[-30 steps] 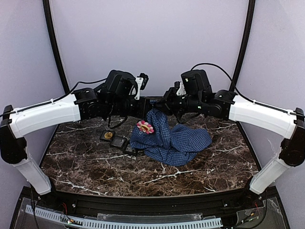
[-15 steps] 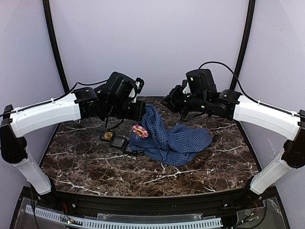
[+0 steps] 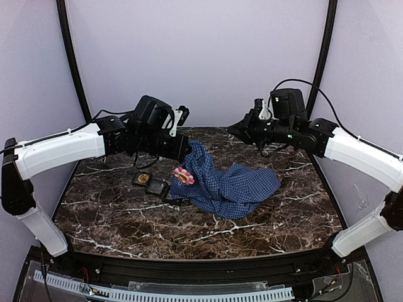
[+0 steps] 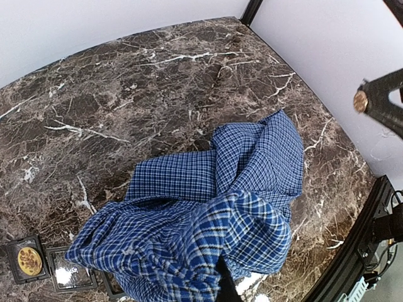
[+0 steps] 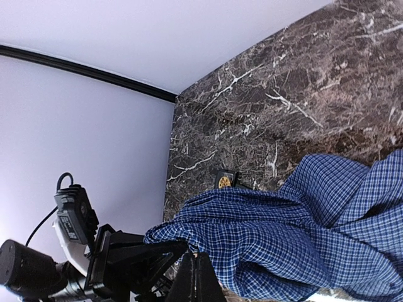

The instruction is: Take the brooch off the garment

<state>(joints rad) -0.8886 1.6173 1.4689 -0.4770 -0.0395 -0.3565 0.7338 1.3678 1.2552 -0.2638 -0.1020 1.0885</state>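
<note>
Biggest worry here: the brooch (image 3: 183, 175) is hanging on the lifted left fold of the garment (image 3: 236, 185). That fold is held up only by my left end effector (image 3: 185, 150), which is clamped on a bunch of cloth at the top. If the cloth slips out, the fold flops onto the surface (image 3: 113, 214) and the brooch could get buried, or land on the little black cases (image 3: 154, 184) just left of it.

Also, my right end effector (image 3: 233, 129) is well apart from the garment, off to the far right. Whether it's holding anything, I can't say for sure.
</note>
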